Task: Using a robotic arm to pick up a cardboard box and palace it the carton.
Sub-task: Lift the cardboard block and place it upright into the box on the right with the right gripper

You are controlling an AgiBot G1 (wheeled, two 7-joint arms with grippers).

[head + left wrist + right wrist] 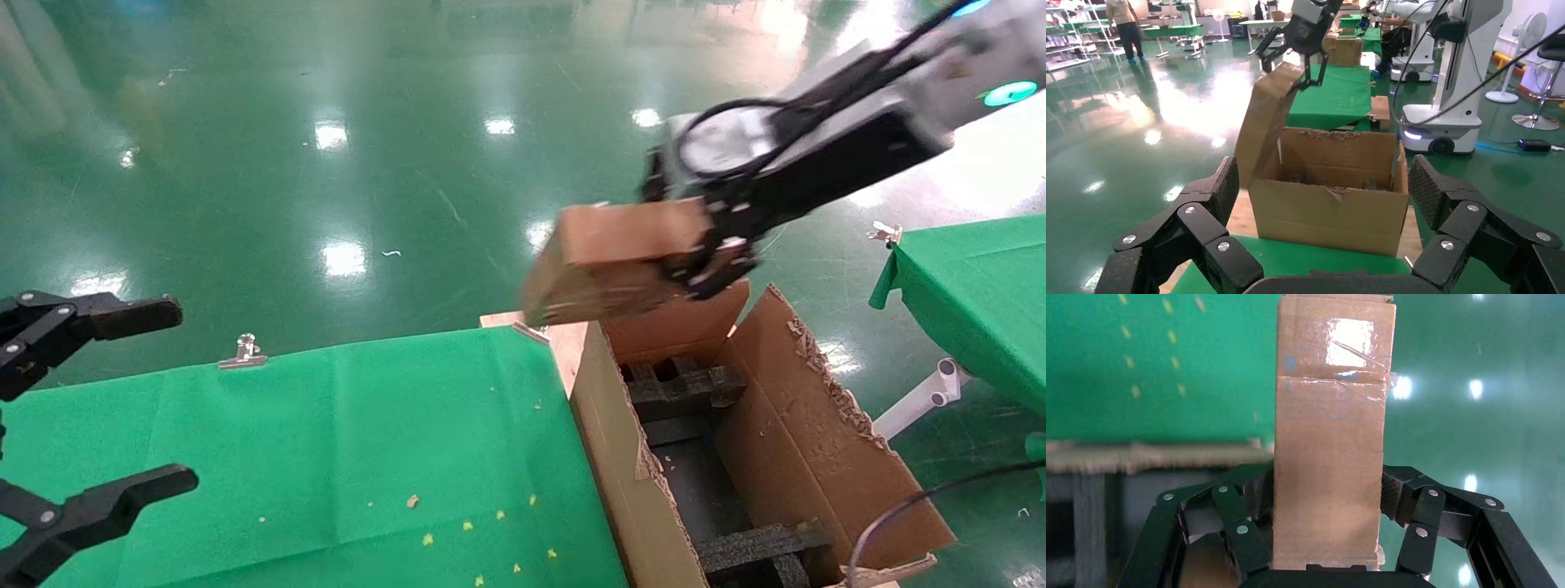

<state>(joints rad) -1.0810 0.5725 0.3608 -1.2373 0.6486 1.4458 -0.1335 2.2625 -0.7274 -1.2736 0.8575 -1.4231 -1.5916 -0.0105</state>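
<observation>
My right gripper [707, 257] is shut on the small brown cardboard box [613, 261], holding it in the air above the far end of the carton [784, 425]. In the right wrist view the taped box [1330, 435] stands between the pads [1395, 493]. The carton is open, with ragged flaps and black foam inserts [682, 388] inside, standing on a wooden board beside the green cloth [327, 457]. In the left wrist view the box [1266, 122] hangs over the carton [1333, 196]. My left gripper [122, 400] is open and empty at the table's left side.
A second green-covered table [981, 294] stands to the right of the carton. A metal clip [243, 351] holds the cloth at the table's far edge. Small yellow marks are in rows on the cloth. Glossy green floor lies beyond.
</observation>
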